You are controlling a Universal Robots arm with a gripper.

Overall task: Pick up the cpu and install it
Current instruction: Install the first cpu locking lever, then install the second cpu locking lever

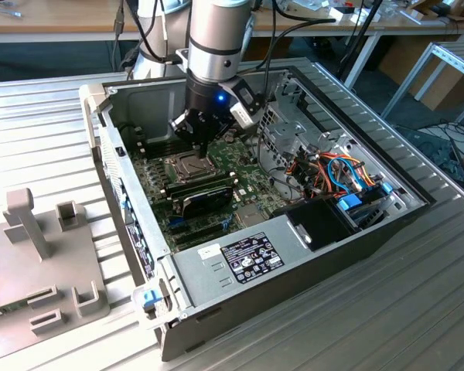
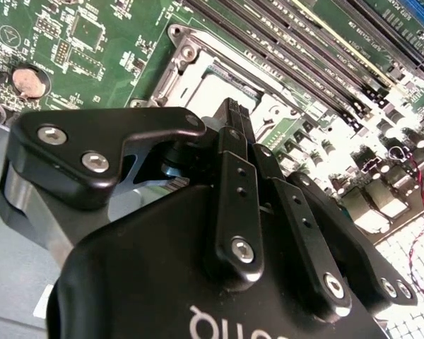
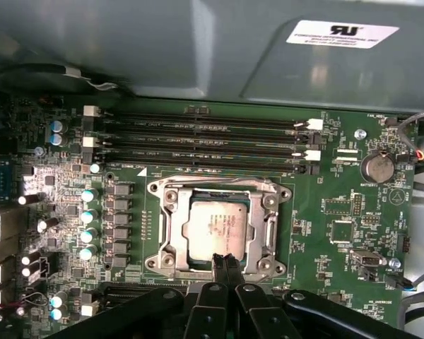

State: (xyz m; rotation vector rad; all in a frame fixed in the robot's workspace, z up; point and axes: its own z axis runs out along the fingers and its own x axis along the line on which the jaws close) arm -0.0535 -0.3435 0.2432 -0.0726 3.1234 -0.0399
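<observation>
Ribbed grey metal made up the surface (image 1: 417, 309) in the exterior view, with wooden benches and cables behind it. On it lay an open computer case (image 1: 294, 263), side panel off, showing the green motherboard (image 1: 216, 201). The arm (image 1: 216, 39) reached down from the far side, and its gripper (image 1: 199, 139) hung just above the socket (image 1: 182, 165) toward the exterior view's left of the board. A black module (image 1: 205, 199) lay just nearer than the socket, and a bundle of orange and blue cables (image 1: 336, 174) filled the exterior view's right of the case.

In the second wrist view the gripper (image 2: 231, 113) looked down its own black linkages; the jaws stood pressed together, tips meeting, with nothing between them. Beyond them showed the metal frame (image 2: 191, 60) of the socket and a coin battery (image 2: 28, 81).

In the first wrist view the cpu (image 3: 215, 224) lay flat inside the socket (image 3: 219, 226), its dull silver top facing up and its edges square to the frame. The gripper (image 3: 226, 265) sat at the chip's near edge, jaws closed and holding nothing; whether the tips touched the chip I could not tell.

The cpu looked light, stiff and smooth-topped, with a delicate underside. It would best be held by two opposite edges, kept level, never pressed or dragged across the socket.
</observation>
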